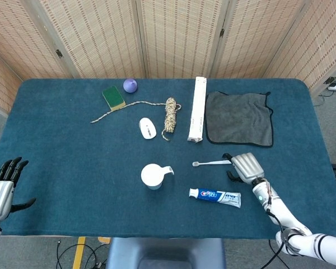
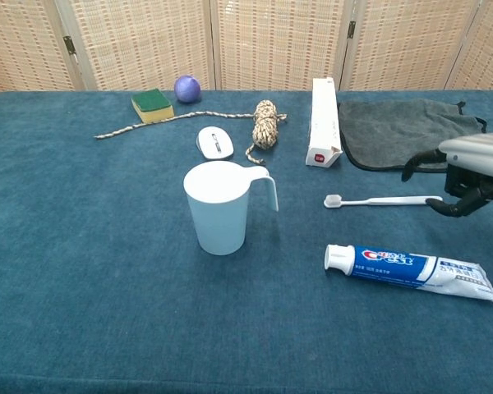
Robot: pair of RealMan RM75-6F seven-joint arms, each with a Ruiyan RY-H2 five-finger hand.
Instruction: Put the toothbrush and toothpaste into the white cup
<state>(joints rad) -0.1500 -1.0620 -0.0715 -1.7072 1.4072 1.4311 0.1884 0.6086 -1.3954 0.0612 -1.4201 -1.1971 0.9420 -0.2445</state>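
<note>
White toothbrush (image 2: pixel 384 199) apparently pinched by right hand (image 2: pixel 470 174).

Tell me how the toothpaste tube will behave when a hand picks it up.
The toothpaste tube lies flat and looks soft, so it will probably dent and sag at the crimped tail. Its glossy skin may slip. The flat body seems unlikely to roll.

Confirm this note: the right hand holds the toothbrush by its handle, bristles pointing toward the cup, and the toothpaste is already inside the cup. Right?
Not quite. The toothpaste lies on the table, not inside the cup; the chest view shows it. The right hand does hold the toothbrush, bristles toward the cup.
</note>
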